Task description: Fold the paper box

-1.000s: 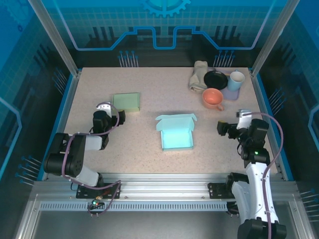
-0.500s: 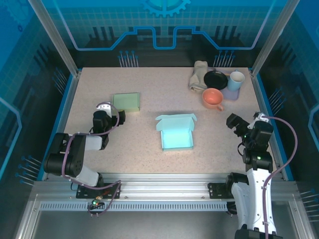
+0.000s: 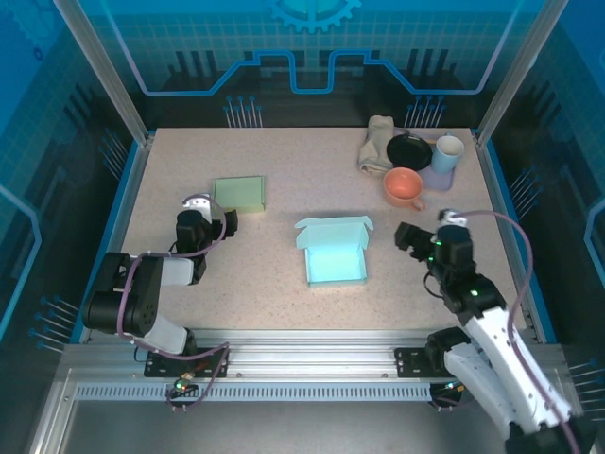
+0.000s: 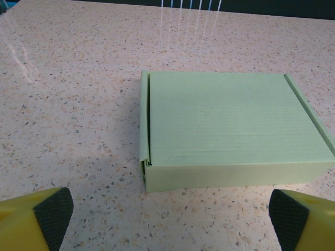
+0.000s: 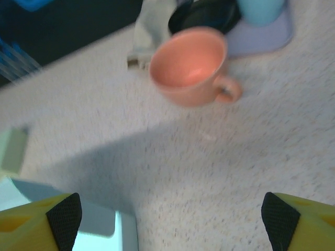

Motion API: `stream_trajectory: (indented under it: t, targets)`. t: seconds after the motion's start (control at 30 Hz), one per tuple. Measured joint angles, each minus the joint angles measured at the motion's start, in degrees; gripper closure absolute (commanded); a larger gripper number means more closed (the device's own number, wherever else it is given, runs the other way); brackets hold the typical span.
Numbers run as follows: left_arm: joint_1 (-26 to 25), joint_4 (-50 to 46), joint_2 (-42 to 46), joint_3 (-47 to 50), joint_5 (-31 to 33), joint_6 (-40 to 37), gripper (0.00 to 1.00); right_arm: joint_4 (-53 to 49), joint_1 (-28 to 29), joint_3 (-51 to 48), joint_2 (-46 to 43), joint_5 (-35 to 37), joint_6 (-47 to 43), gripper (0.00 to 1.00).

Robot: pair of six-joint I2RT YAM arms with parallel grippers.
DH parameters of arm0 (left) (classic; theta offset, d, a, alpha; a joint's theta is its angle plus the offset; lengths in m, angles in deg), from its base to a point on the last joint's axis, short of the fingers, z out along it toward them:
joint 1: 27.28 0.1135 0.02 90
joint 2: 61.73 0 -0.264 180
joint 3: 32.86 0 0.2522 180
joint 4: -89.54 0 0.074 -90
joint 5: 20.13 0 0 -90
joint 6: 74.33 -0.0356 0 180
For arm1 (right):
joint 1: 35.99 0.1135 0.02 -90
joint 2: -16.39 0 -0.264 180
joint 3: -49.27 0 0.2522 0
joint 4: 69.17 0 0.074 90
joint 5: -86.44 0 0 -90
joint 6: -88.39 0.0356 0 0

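The right end effector [image 3: 408, 236] has swung in toward the open blue paper box [image 3: 334, 257], jaws wide and empty. The left end effector [image 4: 170, 212] gapes, empty, facing a green box [image 4: 230, 130].

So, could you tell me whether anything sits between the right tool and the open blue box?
Nothing visible does: only bare table lies between the right tool and the open blue box. The orange cup sits farther back, off that line.

Overhead wide; wrists low; right shares paper box [image 3: 336, 257].
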Motion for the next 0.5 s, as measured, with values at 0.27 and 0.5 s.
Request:
stream_trajectory:
  t: [0.27, 0.5]
  targets:
    - [0.0, 0.0, 0.0, 0.0, -0.2, 0.0, 0.01, 1.7, 14.3, 2.4, 12.2, 11.4, -2.5, 0.23]
    - [0.3, -3.0, 0.7, -0.4, -1.9, -0.2, 0.01, 6.2, 20.5, 2.4, 17.2, 13.1, -4.4, 0.37]
